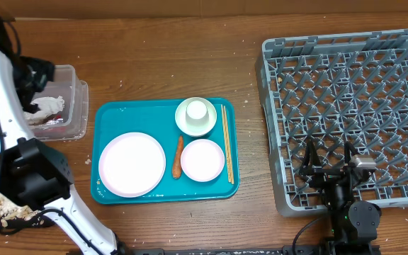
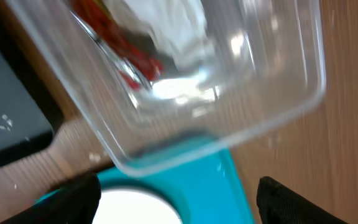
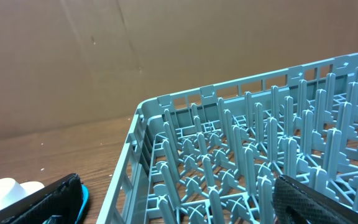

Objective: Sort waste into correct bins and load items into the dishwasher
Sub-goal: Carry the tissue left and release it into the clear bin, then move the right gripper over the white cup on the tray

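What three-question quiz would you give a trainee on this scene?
1. Short answer: what lies in the clear tub?
2. True or false: the dish rack holds no dishes.
3. Where is the carrot? A) in the clear tub B) on the teal tray C) in the dish rack

Key:
1. A crumpled napkin and a red wrapper.
2. True.
3. B.
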Robot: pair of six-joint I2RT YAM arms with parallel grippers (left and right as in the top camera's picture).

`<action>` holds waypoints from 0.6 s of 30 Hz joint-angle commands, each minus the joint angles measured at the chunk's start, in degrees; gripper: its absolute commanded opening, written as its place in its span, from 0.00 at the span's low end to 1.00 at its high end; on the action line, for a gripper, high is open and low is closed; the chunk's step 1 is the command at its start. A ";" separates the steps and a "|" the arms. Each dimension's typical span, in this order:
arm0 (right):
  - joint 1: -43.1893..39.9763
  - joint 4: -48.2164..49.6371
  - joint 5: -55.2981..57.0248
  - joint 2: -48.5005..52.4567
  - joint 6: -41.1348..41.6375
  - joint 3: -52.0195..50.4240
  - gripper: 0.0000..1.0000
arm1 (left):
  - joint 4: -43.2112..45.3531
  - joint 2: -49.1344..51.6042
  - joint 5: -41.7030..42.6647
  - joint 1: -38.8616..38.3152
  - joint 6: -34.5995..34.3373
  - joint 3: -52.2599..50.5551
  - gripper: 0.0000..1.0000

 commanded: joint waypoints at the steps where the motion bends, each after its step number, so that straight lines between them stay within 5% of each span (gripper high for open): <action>1: -0.33 0.35 0.13 -0.42 -0.26 -0.59 1.00 | -1.25 -0.85 1.73 -5.14 7.13 -0.24 0.85; 4: -0.33 0.35 0.13 -0.42 -0.26 -0.59 1.00 | -1.20 -0.85 -4.13 -9.42 7.28 -0.26 0.88; 6: -0.33 0.35 0.13 -0.42 -0.26 -0.59 1.00 | -1.09 -0.85 -6.58 -11.61 7.28 -0.26 1.00; 15: -0.33 1.01 1.84 -0.42 0.07 -0.59 1.00 | -0.81 -0.85 -7.34 -17.27 7.23 -0.26 1.00; 18: -0.33 2.78 -6.73 -0.42 4.52 -0.59 1.00 | -0.90 -0.85 -5.01 -17.79 7.26 -0.26 1.00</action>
